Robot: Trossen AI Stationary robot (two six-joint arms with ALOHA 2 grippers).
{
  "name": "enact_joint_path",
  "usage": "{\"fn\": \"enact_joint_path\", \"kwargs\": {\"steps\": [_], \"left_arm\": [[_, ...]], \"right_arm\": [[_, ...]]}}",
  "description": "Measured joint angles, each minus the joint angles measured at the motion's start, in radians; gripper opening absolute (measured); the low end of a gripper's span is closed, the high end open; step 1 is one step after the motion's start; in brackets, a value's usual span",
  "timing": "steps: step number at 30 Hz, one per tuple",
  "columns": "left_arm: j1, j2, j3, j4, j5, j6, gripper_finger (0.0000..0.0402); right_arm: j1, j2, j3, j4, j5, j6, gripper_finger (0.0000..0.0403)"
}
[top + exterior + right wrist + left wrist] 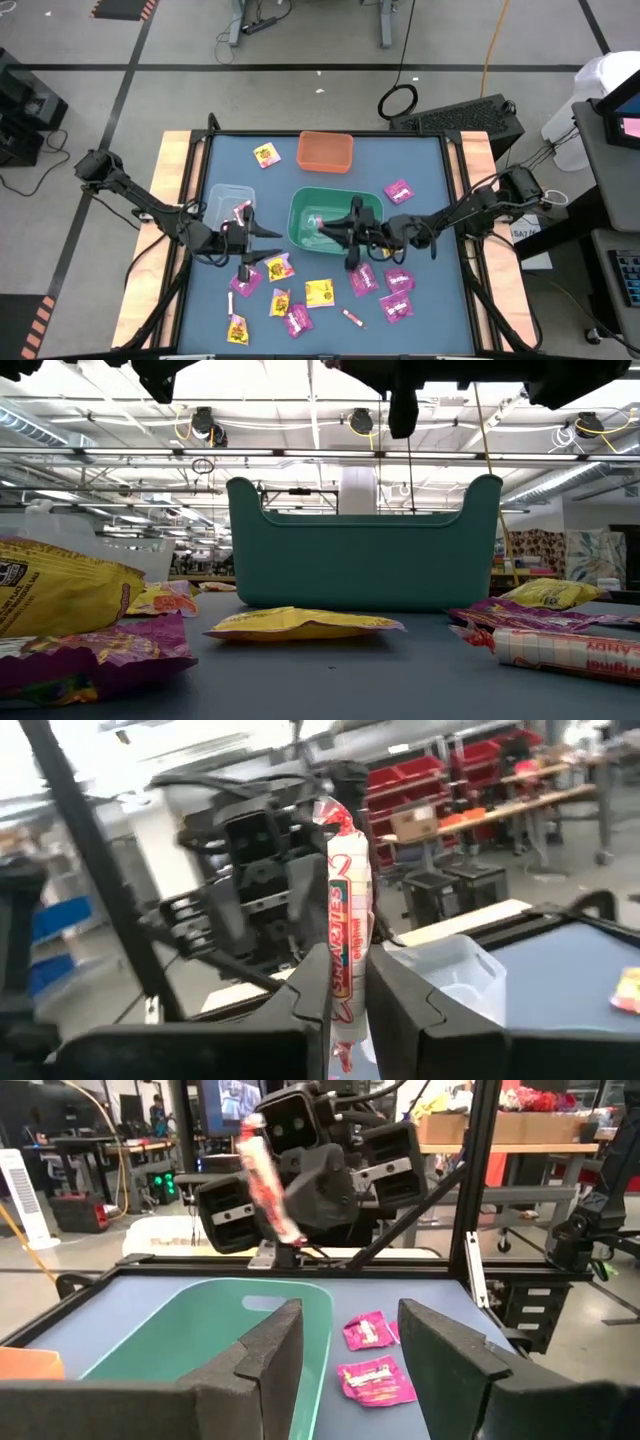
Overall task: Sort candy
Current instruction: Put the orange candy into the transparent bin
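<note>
Blue-topped table (pixel 420 160) with pale wooden side rails, green bin (pixel 300 225) at centre, orange bin (pixel 325 151) behind it, clear bin (pixel 222 198) to the left, yellow packets (pixel 320 292), magenta packets (pixel 399 190) and a thin stick (pixel 352 317) scattered along the front

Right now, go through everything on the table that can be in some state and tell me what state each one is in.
Right pincer: shut on the candy stick, above the green bin.
Candy stick: gripped, held upright, off the table.
Left pincer: open, holding nothing.
Green bin: upright, looks empty.
Orange bin: upright, looks empty.
Clear bin: upright, one piece at its edge.
Loose candy: pink and yellow packets lying flat on the table.
</note>
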Motion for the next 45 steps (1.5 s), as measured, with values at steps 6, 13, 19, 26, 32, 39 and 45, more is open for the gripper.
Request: {"fn": "enact_joint_path", "kwargs": {"steps": [6, 13, 19, 26, 32, 39, 45], "left_arm": [[0.027, 0.0, 0.0, -0.002, -0.001, -0.002, 0.0171], [0.057, 0.026, 0.0, 0.086, 0.001, 0.021, 0.0171], [0.061, 0.103, 0.0, 0.266, 0.028, 0.083, 0.0171], [0.127, 0.204, 0.0, 0.478, 0.064, 0.098, 0.0171], [0.2, 0.262, 0.009, 0.541, 0.157, 0.069, 0.0171], [0.203, 0.276, 0.031, 0.531, 0.216, 0.065, 0.0171], [0.201, 0.277, 0.039, 0.481, 0.246, 0.059, 0.0171]], "right_arm": [[-0.002, 0.0, 0.0, -0.005, -0.009, -0.076, 0.0038], [-0.002, 0.0, 0.0, -0.005, -0.011, -0.197, 0.0038], [0.0, 0.0, 0.0, -0.007, -0.017, -0.255, 0.0039], [0.002, 0.024, 0.023, -0.009, -0.04, -0.29, 0.0039], [0.002, 0.088, 0.091, -0.01, -0.039, -0.334, 0.0039], [0.0, 0.166, 0.18, -0.01, -0.035, -0.385, 0.0039], [-0.001, 0.219, 0.252, -0.009, -0.033, -0.408, 0.0039]]}}
